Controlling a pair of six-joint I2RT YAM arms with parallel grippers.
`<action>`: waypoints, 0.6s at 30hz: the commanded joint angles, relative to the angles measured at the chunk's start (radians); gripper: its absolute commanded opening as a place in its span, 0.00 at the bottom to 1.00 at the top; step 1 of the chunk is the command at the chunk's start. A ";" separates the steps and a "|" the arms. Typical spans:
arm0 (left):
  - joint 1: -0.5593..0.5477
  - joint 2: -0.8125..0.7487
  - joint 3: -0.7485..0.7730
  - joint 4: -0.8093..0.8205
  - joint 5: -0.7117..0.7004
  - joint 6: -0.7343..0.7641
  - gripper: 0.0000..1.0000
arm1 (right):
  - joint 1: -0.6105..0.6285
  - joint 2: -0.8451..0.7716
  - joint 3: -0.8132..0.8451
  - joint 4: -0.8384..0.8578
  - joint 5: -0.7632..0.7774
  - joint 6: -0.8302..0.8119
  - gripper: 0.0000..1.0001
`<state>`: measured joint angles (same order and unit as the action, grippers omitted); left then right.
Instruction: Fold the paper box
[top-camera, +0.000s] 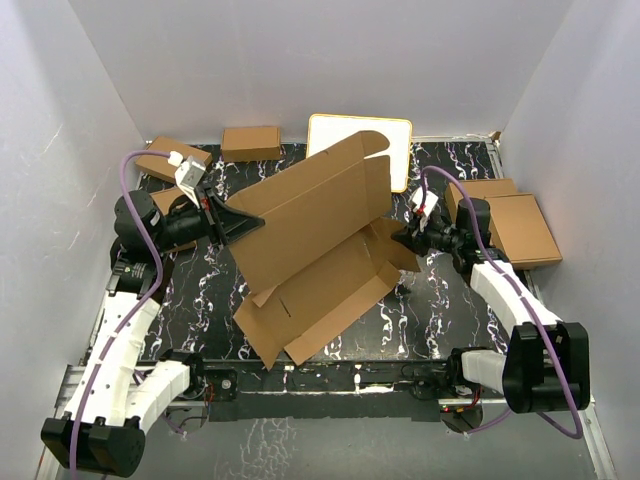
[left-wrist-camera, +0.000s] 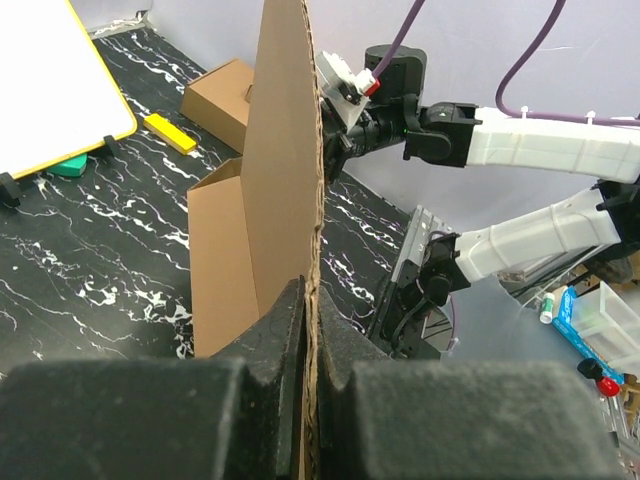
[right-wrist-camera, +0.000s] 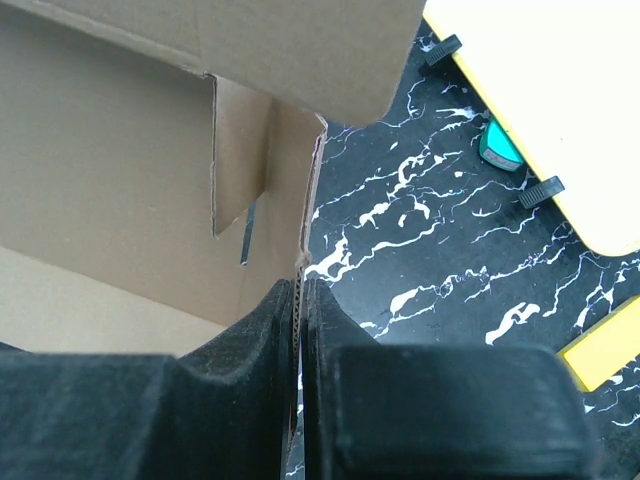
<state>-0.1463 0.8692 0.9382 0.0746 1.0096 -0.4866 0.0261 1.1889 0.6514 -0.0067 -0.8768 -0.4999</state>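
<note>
I have the paper box (top-camera: 310, 215) mid-table. It is a plain brown die-cut sheet, matte, with slits and flaps. One long panel is raised on a slant and the rest spreads toward the near edge. The low near corner looks to rest on the table (top-camera: 420, 310), though the overhead angle leaves me unsure.

The left gripper (top-camera: 243, 224) is pinched tight on the raised panel's left edge. In the wrist view the rough black fingers (left-wrist-camera: 285, 320) squeeze the fluted, slightly ragged rim. The right gripper (top-camera: 398, 240) is likewise clamped on a thin side flap at the sheet's right.

Glossy black marbled tabletop shows in front of the right gripper. Behind the sheet stands a white board (top-camera: 335, 135) with rounded corners. Small folded boxes (top-camera: 250, 142) sit along the back left, and flat ones (top-camera: 520, 228) lie by the right wall.
</note>
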 joint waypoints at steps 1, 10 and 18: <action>-0.012 0.015 0.061 0.029 0.032 -0.006 0.00 | 0.006 -0.056 -0.052 0.033 -0.019 0.012 0.08; -0.019 0.176 0.279 -0.088 0.024 0.236 0.00 | 0.092 0.040 -0.040 0.609 0.119 0.262 0.08; -0.019 0.304 0.361 -0.092 0.053 0.306 0.00 | 0.094 0.219 0.026 0.895 0.239 0.421 0.08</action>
<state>-0.1593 1.1385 1.2755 -0.0143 1.0142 -0.2276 0.1112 1.3861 0.6464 0.6010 -0.6857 -0.1581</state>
